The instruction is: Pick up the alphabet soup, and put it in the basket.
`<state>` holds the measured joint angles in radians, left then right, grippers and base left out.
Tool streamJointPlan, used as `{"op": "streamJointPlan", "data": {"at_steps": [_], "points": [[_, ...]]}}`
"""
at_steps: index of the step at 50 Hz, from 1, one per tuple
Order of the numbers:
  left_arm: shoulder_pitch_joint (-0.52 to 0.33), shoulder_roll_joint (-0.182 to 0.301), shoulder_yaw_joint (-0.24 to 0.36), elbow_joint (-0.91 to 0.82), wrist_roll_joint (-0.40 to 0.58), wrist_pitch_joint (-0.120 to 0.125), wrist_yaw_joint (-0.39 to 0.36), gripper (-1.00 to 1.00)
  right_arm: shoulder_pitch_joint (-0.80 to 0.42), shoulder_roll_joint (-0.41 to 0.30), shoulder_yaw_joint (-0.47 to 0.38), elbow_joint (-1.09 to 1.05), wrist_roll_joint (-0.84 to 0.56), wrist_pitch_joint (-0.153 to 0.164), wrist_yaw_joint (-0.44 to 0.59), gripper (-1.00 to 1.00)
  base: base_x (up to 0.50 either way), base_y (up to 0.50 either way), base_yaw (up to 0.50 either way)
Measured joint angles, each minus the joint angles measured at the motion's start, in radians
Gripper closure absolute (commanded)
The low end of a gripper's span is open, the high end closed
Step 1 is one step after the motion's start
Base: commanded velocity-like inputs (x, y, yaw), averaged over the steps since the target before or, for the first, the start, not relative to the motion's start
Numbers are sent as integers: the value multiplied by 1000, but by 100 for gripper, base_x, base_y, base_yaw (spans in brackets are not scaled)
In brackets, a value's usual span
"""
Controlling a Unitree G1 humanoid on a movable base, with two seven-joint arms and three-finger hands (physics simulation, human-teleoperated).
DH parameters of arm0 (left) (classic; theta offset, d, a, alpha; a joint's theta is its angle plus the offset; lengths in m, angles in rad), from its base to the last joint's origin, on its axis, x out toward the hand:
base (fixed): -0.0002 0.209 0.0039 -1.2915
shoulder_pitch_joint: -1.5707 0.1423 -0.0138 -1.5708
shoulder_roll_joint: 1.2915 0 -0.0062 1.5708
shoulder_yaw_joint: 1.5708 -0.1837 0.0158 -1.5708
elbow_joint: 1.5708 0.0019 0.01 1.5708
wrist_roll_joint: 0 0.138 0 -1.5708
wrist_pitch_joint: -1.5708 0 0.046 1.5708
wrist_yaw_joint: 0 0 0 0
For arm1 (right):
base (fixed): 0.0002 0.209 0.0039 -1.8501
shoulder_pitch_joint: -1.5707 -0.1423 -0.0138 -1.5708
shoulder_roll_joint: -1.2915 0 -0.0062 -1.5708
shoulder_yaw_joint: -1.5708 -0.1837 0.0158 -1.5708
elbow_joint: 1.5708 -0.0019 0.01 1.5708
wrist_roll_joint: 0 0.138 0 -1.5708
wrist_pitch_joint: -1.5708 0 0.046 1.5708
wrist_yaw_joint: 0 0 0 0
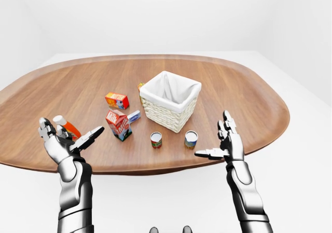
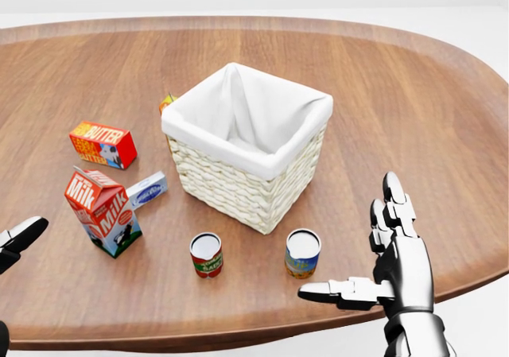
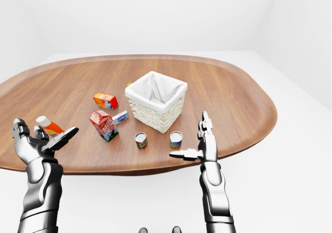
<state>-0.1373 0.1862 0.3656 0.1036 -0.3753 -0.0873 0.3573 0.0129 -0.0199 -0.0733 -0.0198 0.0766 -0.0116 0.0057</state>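
The alphabet soup can (image 2: pixel 303 254), with a blue and yellow label, stands upright on the wooden table (image 2: pixel 413 118) just below the basket's lower right corner in the head view. The woven basket (image 2: pixel 238 190) with a white cloth lining stands open at the table's middle. My right hand (image 2: pixel 356 246) is open, just to the right of the can and apart from it, thumb pointing toward it. My left hand (image 1: pixel 72 132) is open and empty over the table's lower left edge, far from the can.
A red and green can (image 2: pixel 207 254) stands to the left of the soup. A milk carton (image 2: pixel 103 212), a small blue box (image 2: pixel 146 189) and an orange butter box (image 2: pixel 102 145) lie further left. A red bottle (image 1: pixel 66 125) lies by my left hand.
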Motion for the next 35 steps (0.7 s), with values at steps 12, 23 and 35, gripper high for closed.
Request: {"op": "streamJointPlan", "data": {"at_steps": [12, 23, 35], "points": [[-2, 1, -1, 7, -1, 0, 0, -100, 3, -1, -9, -4, 13, -3, -14, -100, 8, 0, 0], [-1, 2, 0, 1, -2, 0, 2, -100, 6, -2, -16, -6, 22, -5, -22, -100, 8, 0, 0], [0, 1, 0, 3, -1, 0, -1, -100, 9, -2, -19, -9, 35, -5, -22, -100, 8, 0, 0]]}}
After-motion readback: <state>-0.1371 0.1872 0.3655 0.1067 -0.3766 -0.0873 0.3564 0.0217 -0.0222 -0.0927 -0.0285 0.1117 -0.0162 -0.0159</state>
